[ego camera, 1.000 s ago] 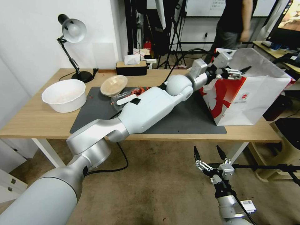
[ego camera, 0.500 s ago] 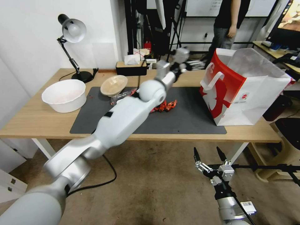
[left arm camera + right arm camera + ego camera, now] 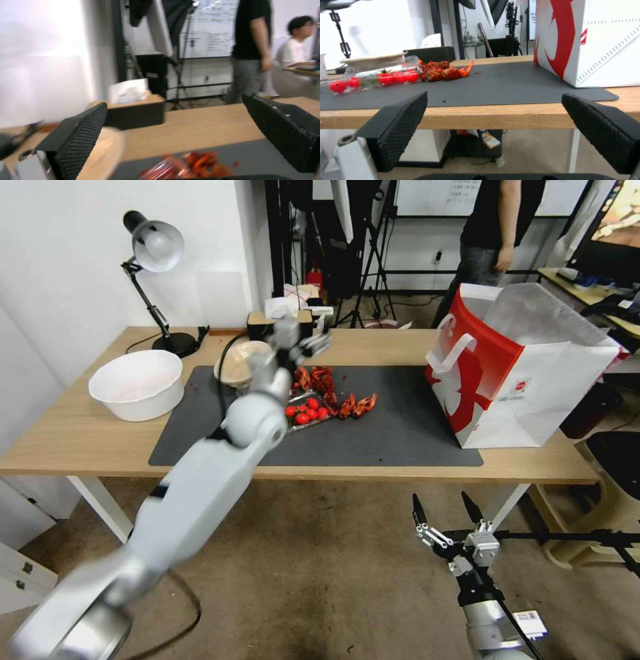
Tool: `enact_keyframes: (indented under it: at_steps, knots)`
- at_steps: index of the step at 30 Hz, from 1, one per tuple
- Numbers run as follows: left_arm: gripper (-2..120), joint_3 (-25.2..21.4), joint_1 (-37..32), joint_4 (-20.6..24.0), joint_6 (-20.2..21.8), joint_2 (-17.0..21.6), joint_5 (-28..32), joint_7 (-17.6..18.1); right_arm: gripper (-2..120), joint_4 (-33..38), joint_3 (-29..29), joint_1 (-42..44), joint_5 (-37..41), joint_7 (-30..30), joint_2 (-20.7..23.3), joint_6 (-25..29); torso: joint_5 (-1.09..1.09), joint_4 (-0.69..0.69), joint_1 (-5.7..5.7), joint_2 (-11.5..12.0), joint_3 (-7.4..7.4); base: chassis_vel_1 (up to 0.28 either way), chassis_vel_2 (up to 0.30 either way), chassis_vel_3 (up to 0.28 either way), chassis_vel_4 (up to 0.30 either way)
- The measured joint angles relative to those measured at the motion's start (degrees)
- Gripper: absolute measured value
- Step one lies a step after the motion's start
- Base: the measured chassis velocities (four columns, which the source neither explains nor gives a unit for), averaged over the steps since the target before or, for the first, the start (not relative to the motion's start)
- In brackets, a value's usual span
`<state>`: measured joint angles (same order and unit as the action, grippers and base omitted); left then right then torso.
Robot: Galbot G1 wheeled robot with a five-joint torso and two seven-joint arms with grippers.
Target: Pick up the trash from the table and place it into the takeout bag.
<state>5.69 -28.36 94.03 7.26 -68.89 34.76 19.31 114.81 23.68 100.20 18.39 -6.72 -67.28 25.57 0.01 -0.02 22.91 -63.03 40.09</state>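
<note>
A shallow beige bowl [image 3: 235,367] sits tilted at the back left of the dark mat [image 3: 400,427], partly behind my left arm. My left gripper [image 3: 308,341] is moving open to the right of it, well above the table, with nothing between its fingers. In the left wrist view the left gripper [image 3: 175,101] has the bowl [image 3: 108,147] beyond one finger. The takeout bag [image 3: 527,373] stands open at the table's right end. Below the table's [image 3: 80,437] front edge, my right gripper [image 3: 440,500] hangs open and idle; the right gripper [image 3: 495,95] faces the table edge in its own view.
A clear tray of red tomatoes [image 3: 305,413] and a pile of red crayfish shells [image 3: 337,393] lie mid-mat. A big white bowl [image 3: 137,383] and a desk lamp [image 3: 153,247] stand at the left, a tissue box [image 3: 283,320] at the back edge.
My left arm has swung left from over the takeout bag, across the mat, toward the beige bowl. The right arm has not moved.
</note>
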Motion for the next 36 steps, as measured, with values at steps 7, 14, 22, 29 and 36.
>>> enact_keyframes:
  at_steps: [7,14,22,29,36]
  knots:
    - [100,-3.26,-6.26,2.83,1.52,1.81,-1.86,1.13,100,0.03,-0.09,0.03,-0.37,0.00,-0.13,0.06,-0.07,0.05,0.01,0.01,0.02,0.000,0.000,0.000,0.000]
    - [100,-11.83,-20.37,9.34,1.69,3.04,-6.91,1.03,100,-0.16,-0.10,-0.05,-0.57,0.00,-0.09,0.50,-0.01,0.03,0.00,0.00,0.01,0.000,0.000,0.000,0.000]
    - [100,-17.52,-32.51,13.52,0.11,2.21,-12.25,0.72,100,-0.26,-0.11,-0.21,-0.24,-0.01,0.37,0.59,-0.01,0.02,0.00,0.00,0.01,0.000,0.000,0.000,0.000]
    - [100,-22.00,-37.82,16.86,-0.33,1.65,-13.66,0.67,100,-0.20,-0.14,-0.29,-0.04,-0.06,0.80,0.62,-0.01,0.02,0.00,0.00,0.01,0.000,0.000,0.000,0.000]
    - [100,-23.91,-40.10,18.29,0.07,1.26,-13.75,0.73,100,0.05,-0.22,-0.39,-0.02,-0.09,0.81,0.52,-0.01,0.02,0.00,0.00,0.01,0.000,0.000,0.000,0.000]
